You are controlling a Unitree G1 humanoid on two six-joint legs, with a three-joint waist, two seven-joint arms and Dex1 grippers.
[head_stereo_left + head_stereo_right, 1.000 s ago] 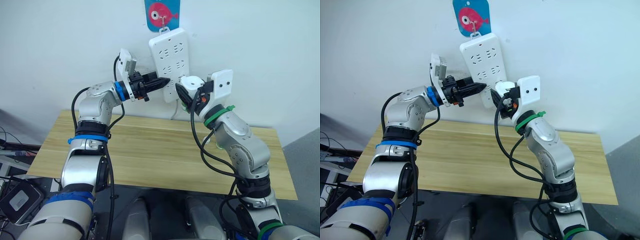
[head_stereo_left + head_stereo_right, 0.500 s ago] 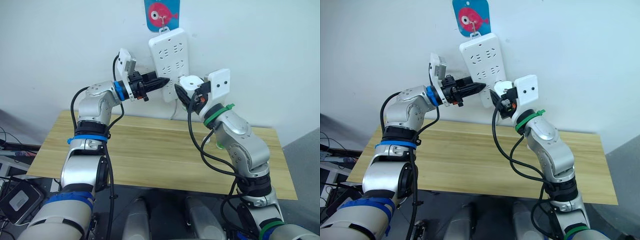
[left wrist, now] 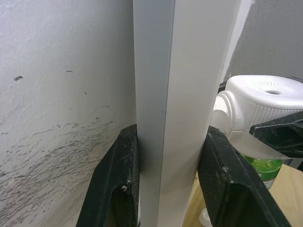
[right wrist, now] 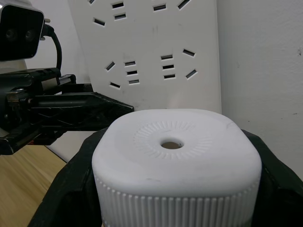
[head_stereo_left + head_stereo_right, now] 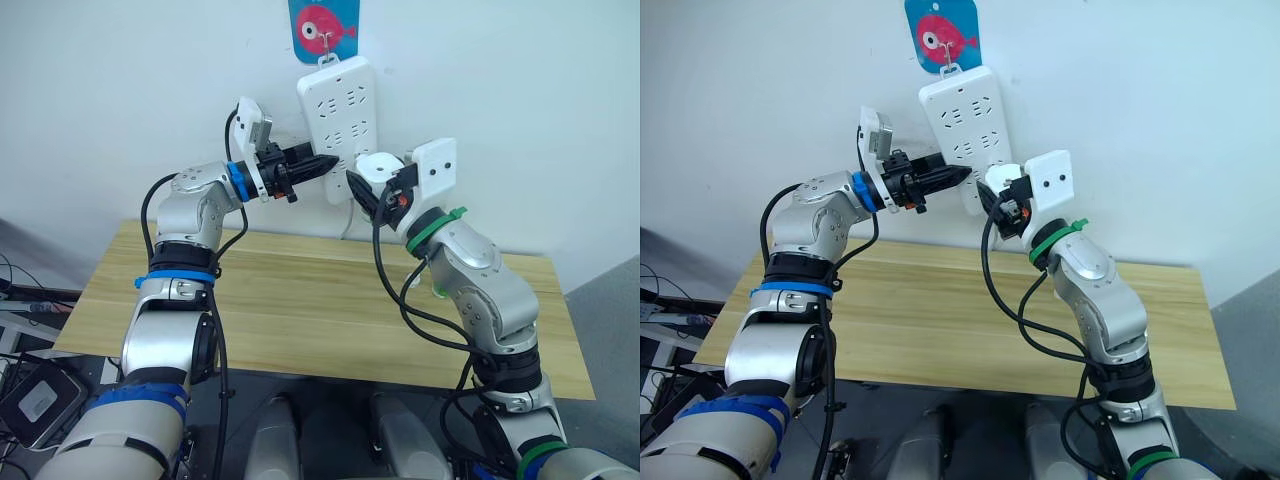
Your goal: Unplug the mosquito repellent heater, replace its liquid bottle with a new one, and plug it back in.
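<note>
The power strip hangs on the wall under a fish sticker; its lower end shows between the two grippers. The left gripper has its fingers clamped on the strip's edge, one on each side. The right gripper holds the mosquito repellent heater just in front of the strip's lower sockets, above the tabletop. The heater's prongs are hidden. The left wrist view alone shows green liquid beneath the heater.
</note>
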